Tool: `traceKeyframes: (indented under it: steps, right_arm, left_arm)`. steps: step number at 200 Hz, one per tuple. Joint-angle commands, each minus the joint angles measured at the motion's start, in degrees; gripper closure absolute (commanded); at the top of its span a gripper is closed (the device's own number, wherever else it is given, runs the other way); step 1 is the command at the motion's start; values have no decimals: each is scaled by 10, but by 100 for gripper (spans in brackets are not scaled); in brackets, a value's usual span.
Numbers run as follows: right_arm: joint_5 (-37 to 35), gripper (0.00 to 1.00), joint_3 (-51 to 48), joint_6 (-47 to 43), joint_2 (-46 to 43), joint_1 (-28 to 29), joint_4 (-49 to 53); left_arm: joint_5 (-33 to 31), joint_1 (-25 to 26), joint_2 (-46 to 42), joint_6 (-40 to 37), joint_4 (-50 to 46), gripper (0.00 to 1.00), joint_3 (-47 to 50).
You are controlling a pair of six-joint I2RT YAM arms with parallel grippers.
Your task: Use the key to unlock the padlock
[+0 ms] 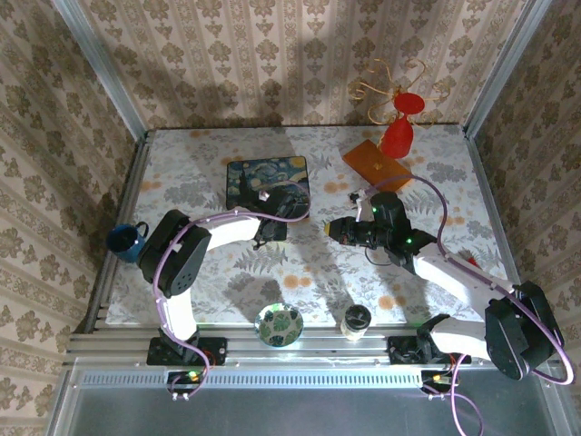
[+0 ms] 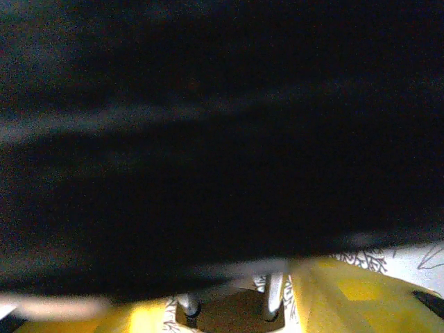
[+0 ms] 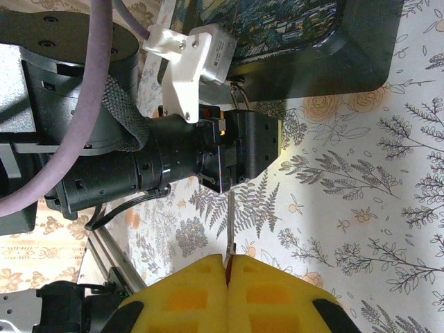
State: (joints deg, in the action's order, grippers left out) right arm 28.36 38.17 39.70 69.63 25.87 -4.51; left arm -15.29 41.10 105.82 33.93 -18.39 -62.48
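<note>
Now the right fingers point(image 3: 277, 291) are clenched on the key point(image 3: 228, 229). Its long axis runs straight out from them toward the left arm point(image 3: 173, 159), and its tip stops just short. The padlock point(image 2: 236, 316) sits between the left fingers point(image 2: 347, 298), which stand part open around its body, with the shackle toward the painted box point(image 1: 266, 177). The keyhole is hidden, and a dark blur covers much of the left wrist view.

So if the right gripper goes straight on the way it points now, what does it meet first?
Probably the left gripper, just beyond the tip of the key that the right gripper pinches; depth is unclear.
</note>
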Motion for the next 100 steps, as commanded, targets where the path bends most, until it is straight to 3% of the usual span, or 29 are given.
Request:
traceKeyframes:
  steps: [1,54,100]
  right_arm:
    - [7,100,-7,4,3,-2,-12]
    - [11,100,-6,4,3,-2,-11]
    - [8,100,-6,3,1,-2,-7]
  left_arm:
    - [-25,-2,1,14,1,49,-10]
    - [-22,-2,3,16,15,51,-12]
    - [-18,-2,5,20,13,61,-14]
